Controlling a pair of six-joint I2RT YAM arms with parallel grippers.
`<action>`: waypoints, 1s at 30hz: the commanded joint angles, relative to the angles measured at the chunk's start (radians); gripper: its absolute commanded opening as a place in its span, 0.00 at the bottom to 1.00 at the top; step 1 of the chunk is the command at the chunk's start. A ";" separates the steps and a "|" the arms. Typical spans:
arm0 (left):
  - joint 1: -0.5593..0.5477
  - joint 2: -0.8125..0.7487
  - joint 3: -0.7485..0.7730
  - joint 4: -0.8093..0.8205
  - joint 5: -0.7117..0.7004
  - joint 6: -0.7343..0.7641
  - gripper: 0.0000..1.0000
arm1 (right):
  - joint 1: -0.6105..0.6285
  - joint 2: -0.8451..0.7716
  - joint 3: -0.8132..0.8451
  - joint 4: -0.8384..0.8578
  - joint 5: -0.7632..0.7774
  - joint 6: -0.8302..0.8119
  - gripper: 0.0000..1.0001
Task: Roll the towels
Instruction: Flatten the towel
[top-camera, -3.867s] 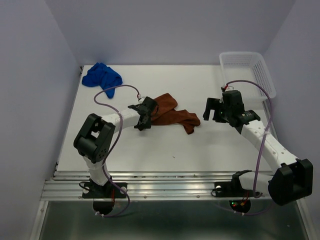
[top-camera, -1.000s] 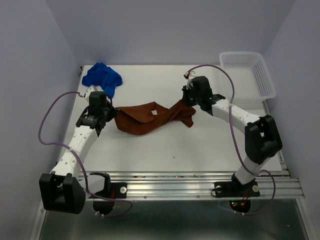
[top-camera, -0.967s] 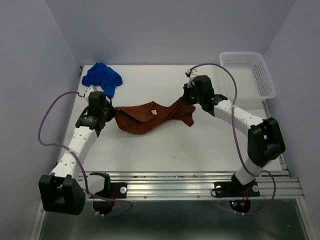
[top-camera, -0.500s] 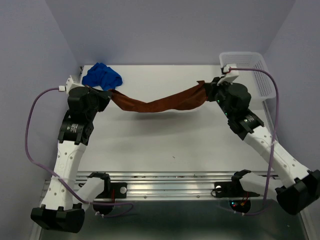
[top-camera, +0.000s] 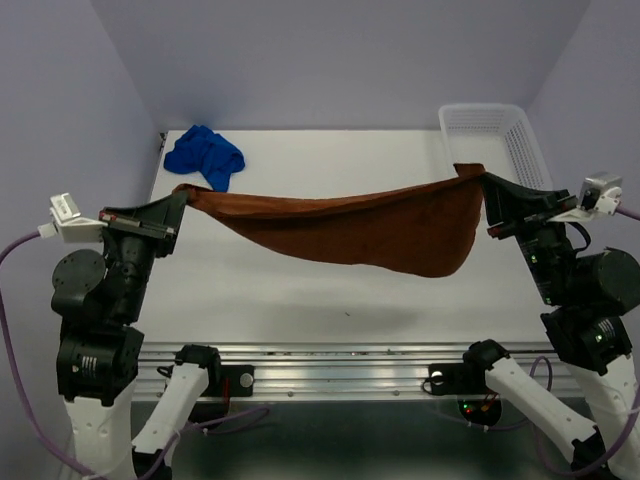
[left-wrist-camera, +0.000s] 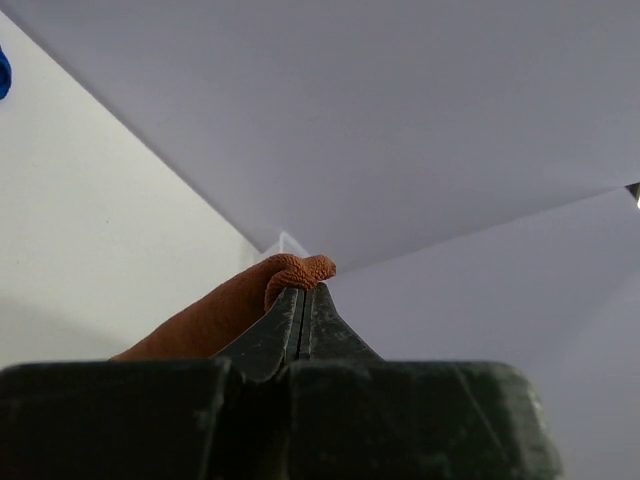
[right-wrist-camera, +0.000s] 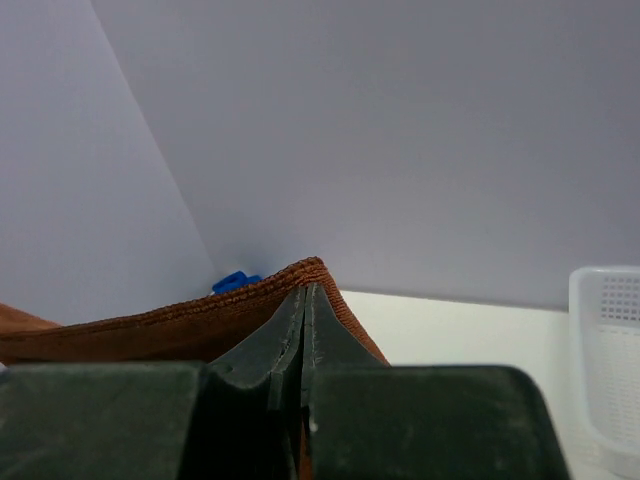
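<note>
While the left end effector (top-camera: 180, 197) and right end effector (top-camera: 487, 181) pinch the brown towel (top-camera: 370, 226) tight, lay it flat on the worktop (top-camera: 300, 292).

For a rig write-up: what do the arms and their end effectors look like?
Left arm and right arm: white links, black joints. Left end effector and right end effector: black, tapering to two fingers. Purple cables feed white wrist connectors.

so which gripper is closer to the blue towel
Left. The left gripper holds one end of the brown towel just in front of the blue towel; the right gripper holds the other end by the basket.
</note>
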 joint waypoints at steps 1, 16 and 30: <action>0.006 -0.029 -0.006 -0.068 -0.090 -0.068 0.00 | 0.009 -0.039 0.020 -0.072 -0.010 0.029 0.01; 0.018 0.812 -0.112 0.148 -0.096 0.003 0.80 | -0.170 0.807 0.054 -0.094 0.170 0.179 0.04; -0.009 0.921 -0.021 0.050 -0.107 0.206 0.99 | -0.170 0.742 -0.004 -0.068 -0.110 0.124 1.00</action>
